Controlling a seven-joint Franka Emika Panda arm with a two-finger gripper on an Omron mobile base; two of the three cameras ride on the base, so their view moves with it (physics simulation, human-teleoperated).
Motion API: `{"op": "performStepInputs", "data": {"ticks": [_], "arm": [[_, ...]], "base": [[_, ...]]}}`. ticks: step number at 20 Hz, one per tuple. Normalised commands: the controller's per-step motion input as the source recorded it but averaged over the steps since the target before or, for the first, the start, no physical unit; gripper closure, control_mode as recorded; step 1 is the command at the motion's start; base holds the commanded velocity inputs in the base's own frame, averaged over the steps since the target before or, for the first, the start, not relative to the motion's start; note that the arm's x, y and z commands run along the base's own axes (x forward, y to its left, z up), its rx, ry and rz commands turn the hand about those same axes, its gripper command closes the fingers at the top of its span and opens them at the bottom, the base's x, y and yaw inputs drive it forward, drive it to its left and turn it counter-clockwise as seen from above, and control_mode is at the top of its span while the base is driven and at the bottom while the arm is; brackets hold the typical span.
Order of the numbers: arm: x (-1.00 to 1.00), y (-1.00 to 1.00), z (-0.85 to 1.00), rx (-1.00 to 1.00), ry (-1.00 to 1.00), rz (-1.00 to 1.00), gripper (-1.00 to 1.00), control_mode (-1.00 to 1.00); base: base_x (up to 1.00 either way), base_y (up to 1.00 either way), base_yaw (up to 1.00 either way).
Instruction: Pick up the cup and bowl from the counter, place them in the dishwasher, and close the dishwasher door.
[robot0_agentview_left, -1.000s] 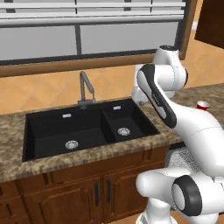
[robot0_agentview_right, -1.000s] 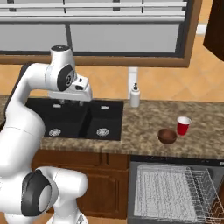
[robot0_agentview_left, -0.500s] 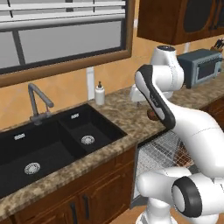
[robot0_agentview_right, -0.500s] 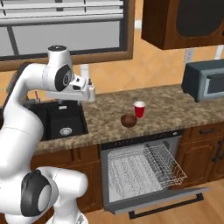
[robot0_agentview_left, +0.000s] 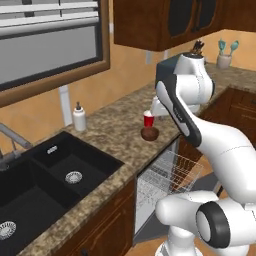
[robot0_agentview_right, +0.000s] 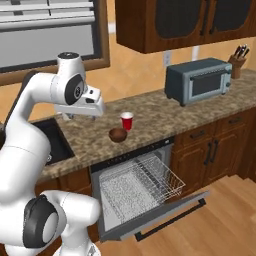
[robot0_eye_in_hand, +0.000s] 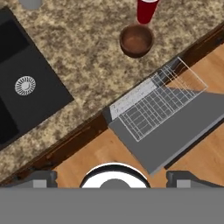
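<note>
Right base view: the gripper (robot0_agentview_right: 80, 116) hangs above the counter (robot0_agentview_right: 150, 117), left of the bowl (robot0_agentview_right: 118, 134) and well apart from it; whether its fingers are spread or closed cannot be told. The cup (robot0_agentview_right: 127, 121) stands upright just behind the bowl. Below them the dishwasher door (robot0_agentview_right: 165, 212) lies open with the rack (robot0_agentview_right: 142, 181) pulled out.

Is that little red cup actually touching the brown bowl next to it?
Cannot tell. In the right base view the cup and bowl sit very close on the counter; in the hand view their outlines overlap, so neither contact nor a gap is plain.
</note>
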Motion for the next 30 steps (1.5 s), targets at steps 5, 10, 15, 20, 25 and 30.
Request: {"op": "performStepInputs", "data": {"ticks": [5,10,15,20,25,30], "arm": [[0.0,0.0,0.0,0.0,0.0,0.0,-1.0,1.0],[0.0,0.0,0.0,0.0,0.0,0.0,-1.0,1.0],[0.0,0.0,0.0,0.0,0.0,0.0,-1.0,1.0],[0.0,0.01,-0.01,0.0,0.01,-0.06,-1.0,-1.0],[0.29,-0.19,-0.14,0.06,0.01,-0.1,-1.0,-1.0],[0.63,-0.55,-0.51,0.18,0.0,-0.02,-1.0,-1.0]], "base": [[0.08,0.52,-0.31],[0.0,0.43,-0.19],[0.0,0.45,-0.13],[0.0,0.11,-0.05],[0.0,0.0,0.0],[0.0,0.0,0.0]]}}
